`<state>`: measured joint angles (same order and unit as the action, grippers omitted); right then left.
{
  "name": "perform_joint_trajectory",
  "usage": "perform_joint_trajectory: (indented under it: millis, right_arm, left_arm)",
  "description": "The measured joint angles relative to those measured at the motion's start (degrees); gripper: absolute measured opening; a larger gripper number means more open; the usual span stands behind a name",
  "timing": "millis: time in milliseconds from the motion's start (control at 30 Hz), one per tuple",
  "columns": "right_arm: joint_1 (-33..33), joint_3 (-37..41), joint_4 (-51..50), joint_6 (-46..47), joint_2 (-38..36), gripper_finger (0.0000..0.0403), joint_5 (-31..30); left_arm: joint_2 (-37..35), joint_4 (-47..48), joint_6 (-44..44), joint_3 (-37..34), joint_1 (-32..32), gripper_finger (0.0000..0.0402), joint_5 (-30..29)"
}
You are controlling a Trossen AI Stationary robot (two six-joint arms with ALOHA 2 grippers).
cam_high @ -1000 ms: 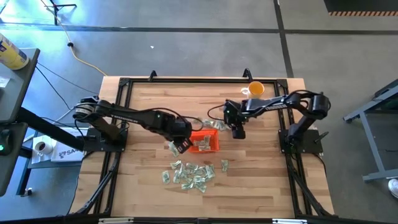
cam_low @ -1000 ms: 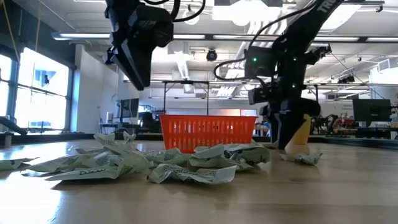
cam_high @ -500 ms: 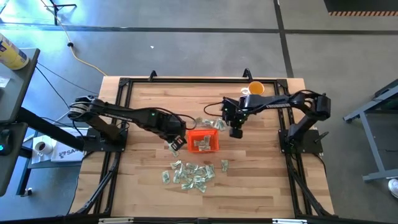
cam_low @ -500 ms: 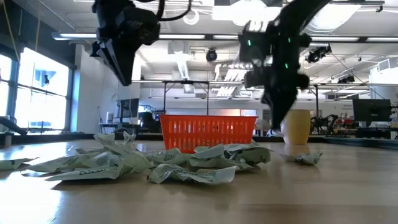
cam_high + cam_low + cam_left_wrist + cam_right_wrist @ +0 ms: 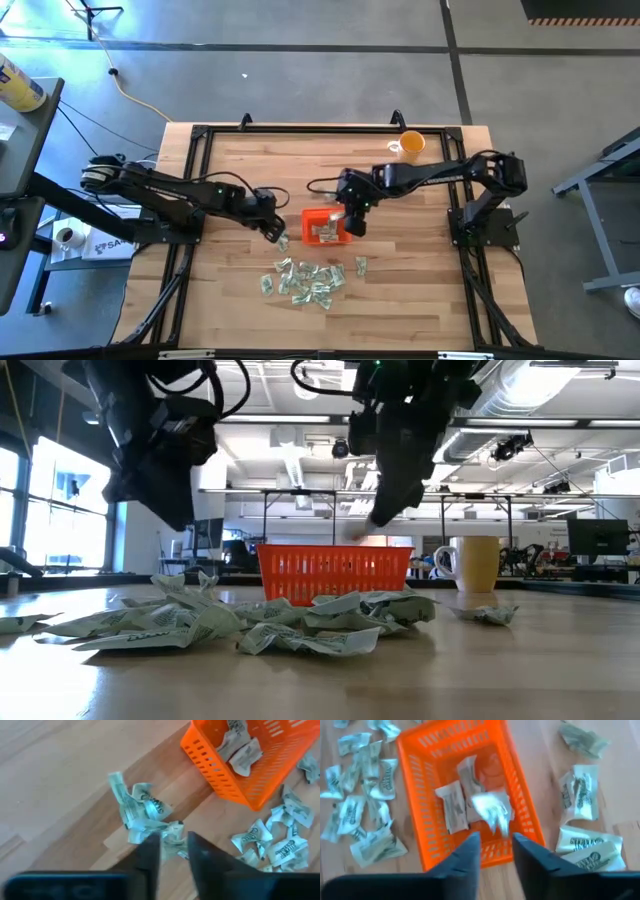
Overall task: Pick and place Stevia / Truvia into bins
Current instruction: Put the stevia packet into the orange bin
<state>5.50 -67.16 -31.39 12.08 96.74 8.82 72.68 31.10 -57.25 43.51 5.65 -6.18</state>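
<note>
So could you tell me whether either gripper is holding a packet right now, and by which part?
Neither holds one. The right gripper is open above the orange tray, a packet falling free. The left gripper is open over loose packets beside the tray.

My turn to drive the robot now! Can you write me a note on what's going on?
Left tool: open, empty, above a clump of small green-and-white paper sweetener packets beside the shallow orange plastic tray.
Right tool: open over the tray; a blurred packet shows beneath it, seemingly just let go.
Done: a few packets lie in the tray.
Left: the big pile on the wooden table, plus strays around the tray.
</note>
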Motion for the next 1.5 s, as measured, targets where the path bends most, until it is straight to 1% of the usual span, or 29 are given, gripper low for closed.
perform_joint_trajectory:
  millis: [100,167,233,333,367,467,700,800,833,900,1000,1067,1500]
  right_arm:
    - [0.0,0.0,-0.7,3.1,0.0,0.0169,0.6]
    - [0.0,0.0,-1.1,3.5,-0.6,0.0205,0.1]
    - [-0.3,0.0,-1.2,4.1,-1.1,0.0233,-2.5]
    - [-0.4,0.0,-1.4,4.5,-1.7,0.0257,-5.5]
    - [-0.4,0.0,-1.4,4.7,-1.8,0.026,-5.7]
    - [-0.4,0.0,-1.7,4.9,-1.9,0.0263,-6.2]
    - [-0.4,0.0,-2.4,5.7,-1.9,0.0263,-6.9]
    - [-0.4,0.0,-2.7,5.9,-1.9,0.0263,-7.0]
    - [-0.4,0.0,-2.7,5.8,-1.9,0.0263,-7.1]
    - [-0.3,0.0,-3.1,5.8,-1.9,0.0263,-7.1]
    - [-0.2,0.0,-3.5,5.5,-1.9,0.0263,-7.1]
    - [-0.1,0.0,-3.6,5.4,-1.9,0.0263,-7.1]
    - [0.2,0.0,-4.8,4.4,-1.9,0.0263,-7.5]
  left_arm:
    - [0.6,0.7,0.4,-0.1,0.0,0.0205,-1.2]
    - [1.0,-0.1,1.1,0.0,0.0,0.0237,-2.1]
    - [1.5,1.0,1.4,-0.1,0.0,0.0257,-2.3]
    - [3.3,-0.2,1.5,0.0,-0.1,0.0262,-3.9]
    - [4.0,0.0,1.5,0.0,-0.5,0.0258,-4.1]
    - [6.6,-2.8,1.4,0.0,-1.6,0.0236,-2.4]
    - [9.6,-9.4,1.7,0.1,-4.0,0.016,-1.6]
    - [10.2,-8.0,1.9,-0.1,-5.1,0.0132,-0.4]
    - [10.7,-8.8,1.6,0.1,-5.0,0.0125,0.0]
    - [10.8,-7.5,1.5,0.0,-4.9,0.0118,1.1]
    - [11.5,-8.8,1.5,0.1,-4.9,0.0119,1.2]
    - [11.5,-7.7,1.0,-0.1,-4.9,0.0127,1.2]
    - [11.8,-8.5,-0.5,0.8,-4.9,0.021,1.6]
